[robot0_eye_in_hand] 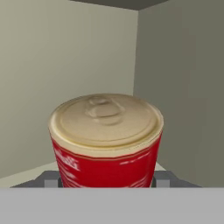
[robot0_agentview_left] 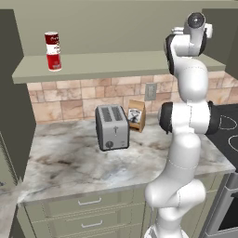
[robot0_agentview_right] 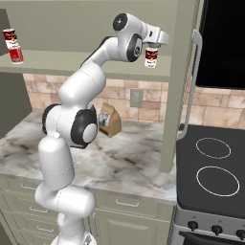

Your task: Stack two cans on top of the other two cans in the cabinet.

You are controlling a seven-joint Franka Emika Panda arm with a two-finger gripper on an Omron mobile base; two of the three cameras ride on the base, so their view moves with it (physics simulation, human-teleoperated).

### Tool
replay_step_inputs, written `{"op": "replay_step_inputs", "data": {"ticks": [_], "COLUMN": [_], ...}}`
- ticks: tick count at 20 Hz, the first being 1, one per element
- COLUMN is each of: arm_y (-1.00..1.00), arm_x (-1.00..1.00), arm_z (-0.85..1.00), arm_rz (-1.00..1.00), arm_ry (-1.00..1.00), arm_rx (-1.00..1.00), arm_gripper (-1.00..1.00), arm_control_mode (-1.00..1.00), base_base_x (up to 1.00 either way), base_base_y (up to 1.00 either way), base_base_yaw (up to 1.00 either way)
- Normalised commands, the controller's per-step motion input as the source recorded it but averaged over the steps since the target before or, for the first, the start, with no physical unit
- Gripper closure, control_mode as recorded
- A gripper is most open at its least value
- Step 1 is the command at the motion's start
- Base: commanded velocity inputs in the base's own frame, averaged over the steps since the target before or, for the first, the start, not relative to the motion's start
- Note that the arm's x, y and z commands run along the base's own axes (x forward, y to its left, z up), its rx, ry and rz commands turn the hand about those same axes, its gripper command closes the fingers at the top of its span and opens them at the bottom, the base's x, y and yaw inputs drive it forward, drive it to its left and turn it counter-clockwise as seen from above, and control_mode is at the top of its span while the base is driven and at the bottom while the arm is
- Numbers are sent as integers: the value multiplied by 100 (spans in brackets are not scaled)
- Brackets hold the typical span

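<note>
A small can [robot0_agentview_right: 151,58], dark red above and pale below, stands at the right end of the cabinet shelf [robot0_agentview_right: 72,62] with my gripper [robot0_agentview_right: 153,47] shut on another can above it. In the hand view the held can [robot0_eye_in_hand: 107,131] shows its tan lid and red label, with a dark fingertip [robot0_eye_in_hand: 50,179] pressed against each side. I cannot tell whether its base touches the can below. At the shelf's left end one can [robot0_agentview_left: 51,41] stands stacked on another, redder can [robot0_agentview_left: 54,60].
On the marble counter [robot0_agentview_left: 69,158] stand a toaster [robot0_agentview_left: 111,126] and a brown bag [robot0_agentview_right: 109,119]. The cabinet's side panel [robot0_agentview_right: 184,72] rises close to the right of the held can. A black stove [robot0_agentview_right: 215,167] lies to the right, and drawers [robot0_agentview_left: 88,202] sit below the counter.
</note>
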Motion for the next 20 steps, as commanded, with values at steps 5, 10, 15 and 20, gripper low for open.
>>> {"op": "replay_step_inputs", "data": {"ticks": [5,10,15,20], "arm_y": [0,0,0,1], "arm_x": [1,1,-1,-2], "arm_z": [0,0,0,0], "arm_rz": [0,0,0,0], "arm_ry": [0,0,0,0], "arm_rx": [0,0,1,1], "arm_gripper": [100,100,100,100], "arm_control_mode": [-100,-100,-100,-100], "base_base_x": [0,0,0,0], "base_base_y": [0,0,0,0], "base_base_yaw": [0,0,0,0]}}
